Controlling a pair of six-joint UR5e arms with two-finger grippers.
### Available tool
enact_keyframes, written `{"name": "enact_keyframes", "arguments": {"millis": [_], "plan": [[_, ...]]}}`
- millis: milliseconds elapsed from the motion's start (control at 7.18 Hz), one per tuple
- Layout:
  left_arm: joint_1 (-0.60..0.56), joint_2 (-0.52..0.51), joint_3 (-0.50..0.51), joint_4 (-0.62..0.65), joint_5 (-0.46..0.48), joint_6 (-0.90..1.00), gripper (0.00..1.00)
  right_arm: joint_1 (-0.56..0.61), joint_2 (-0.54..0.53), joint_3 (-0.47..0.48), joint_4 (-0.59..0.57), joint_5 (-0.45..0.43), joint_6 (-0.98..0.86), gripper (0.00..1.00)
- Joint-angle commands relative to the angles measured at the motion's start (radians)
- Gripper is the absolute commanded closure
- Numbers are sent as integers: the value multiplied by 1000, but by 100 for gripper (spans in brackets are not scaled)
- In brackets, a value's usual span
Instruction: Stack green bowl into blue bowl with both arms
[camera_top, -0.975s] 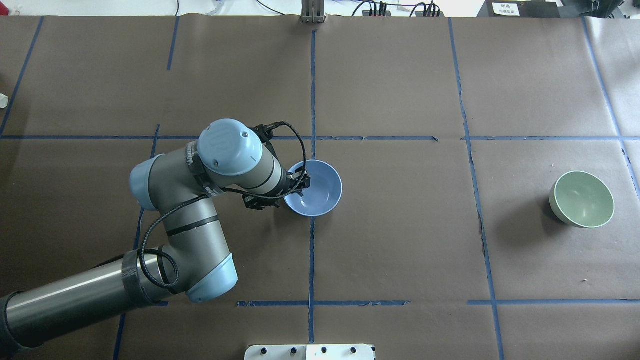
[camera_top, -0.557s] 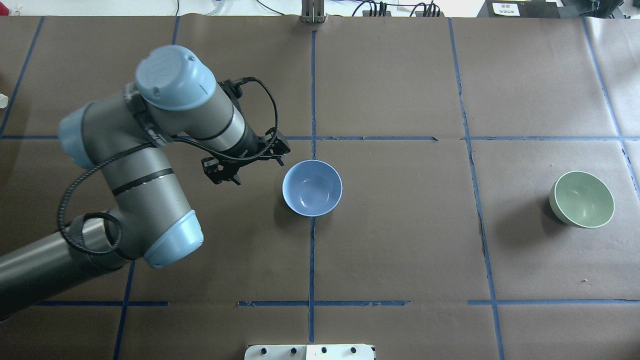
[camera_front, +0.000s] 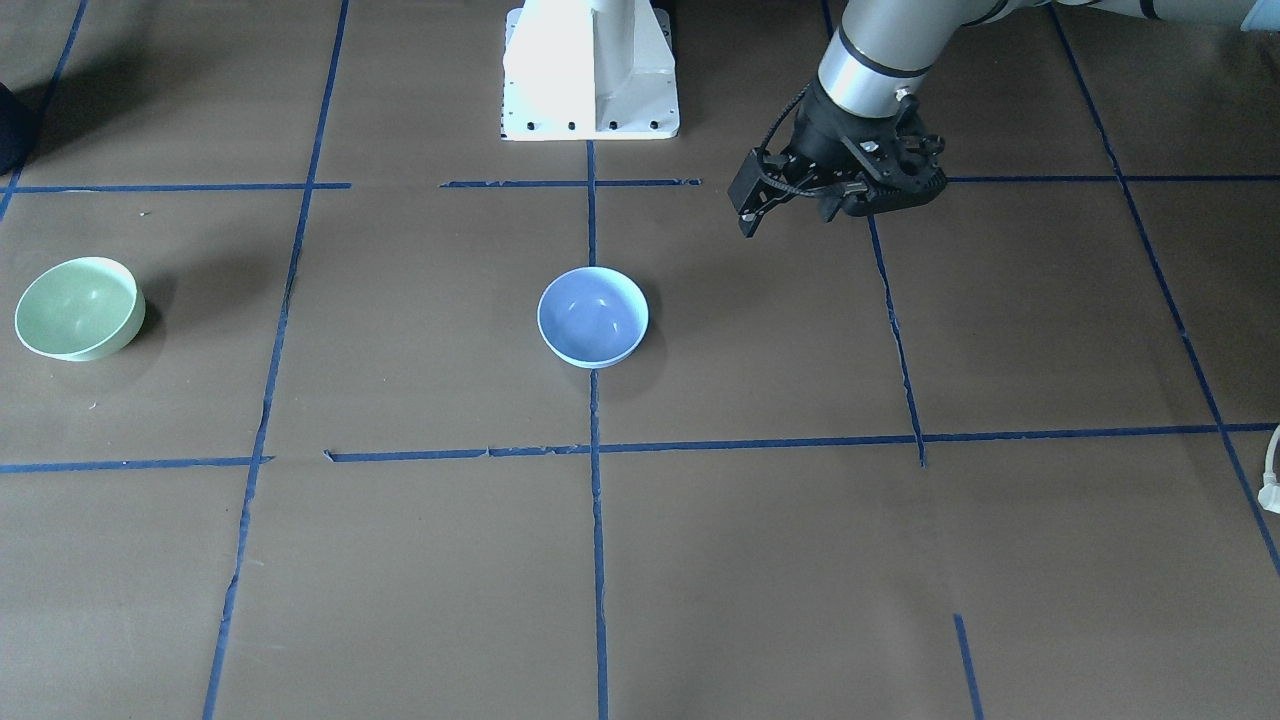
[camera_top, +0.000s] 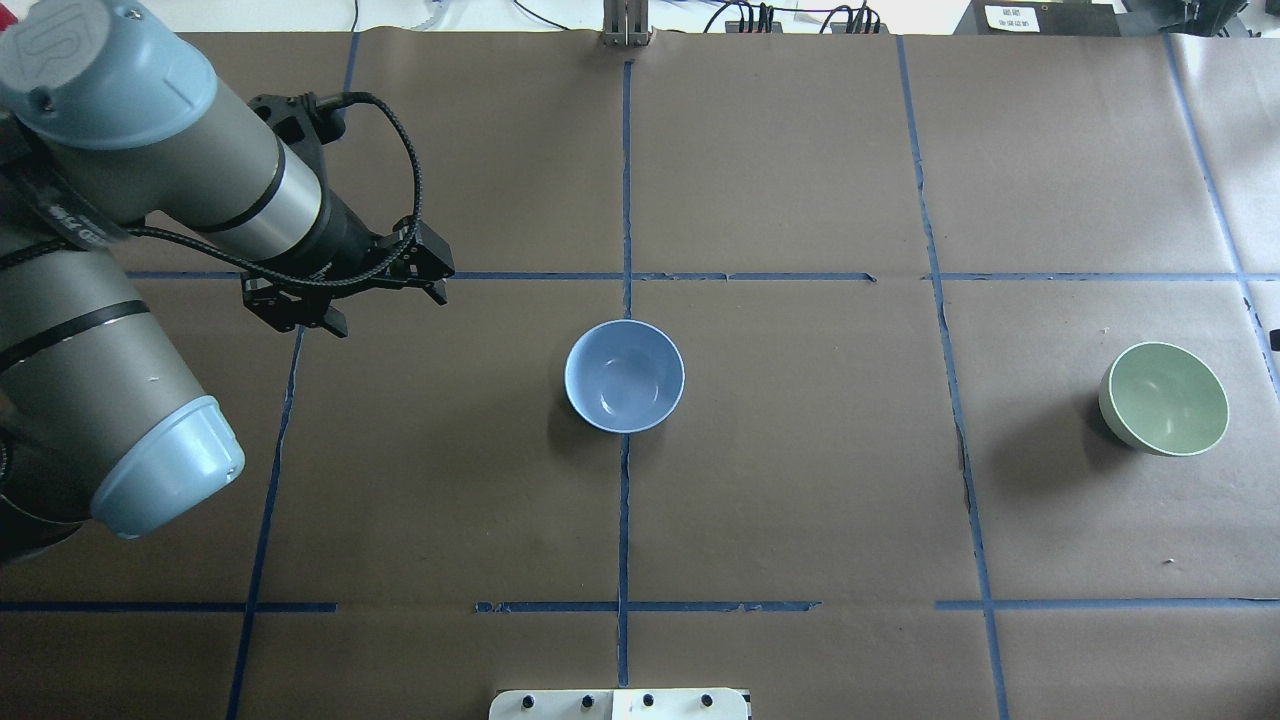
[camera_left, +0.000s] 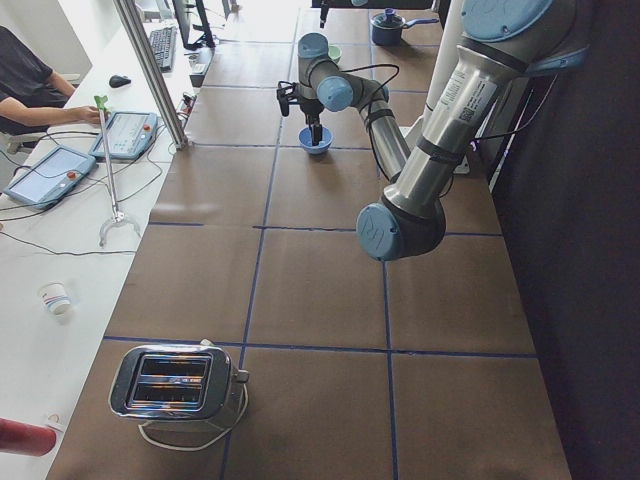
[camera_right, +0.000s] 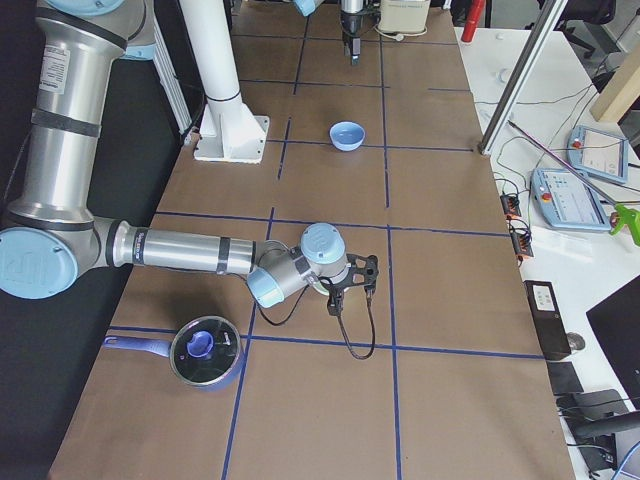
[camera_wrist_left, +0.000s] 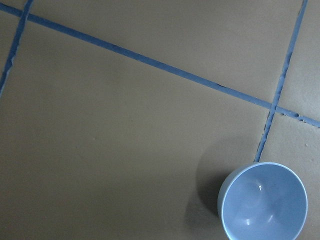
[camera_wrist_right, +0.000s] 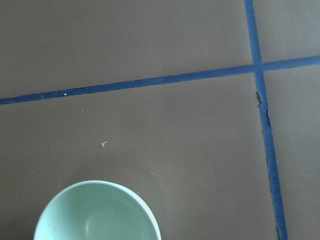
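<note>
The blue bowl (camera_top: 624, 376) stands upright at the table's middle, also seen in the front view (camera_front: 593, 316) and the left wrist view (camera_wrist_left: 262, 202). The green bowl (camera_top: 1165, 398) stands upright far to the right (camera_front: 78, 307), and its rim shows at the bottom of the right wrist view (camera_wrist_right: 97, 212). My left gripper (camera_top: 388, 310) is open and empty, raised above the table (camera_front: 790, 215) well left of the blue bowl. My right gripper (camera_right: 367, 272) shows in the exterior right and left views, low near the green bowl's spot. It is open.
The white pedestal base (camera_front: 590, 70) stands at the robot's side of the table. A toaster (camera_left: 175, 380) sits at the left end and a blue pot with a glass lid (camera_right: 205, 350) at the right end. Blue tape lines grid the brown paper cover.
My left gripper was at the blue bowl's left rim, then pulled away up and to the left, open. The blue bowl stays in place. The green bowl has not moved.
</note>
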Motion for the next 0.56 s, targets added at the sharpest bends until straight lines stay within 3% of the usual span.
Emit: {"name": "enact_keyframes", "arguments": {"millis": [0, 418], "plan": [[-9, 18, -17, 6, 0, 12, 0, -156, 3, -27, 126, -83, 188, 0], [-15, 20, -17, 6, 0, 30, 0, -197, 9, -92, 130, -101, 205, 1]]}}
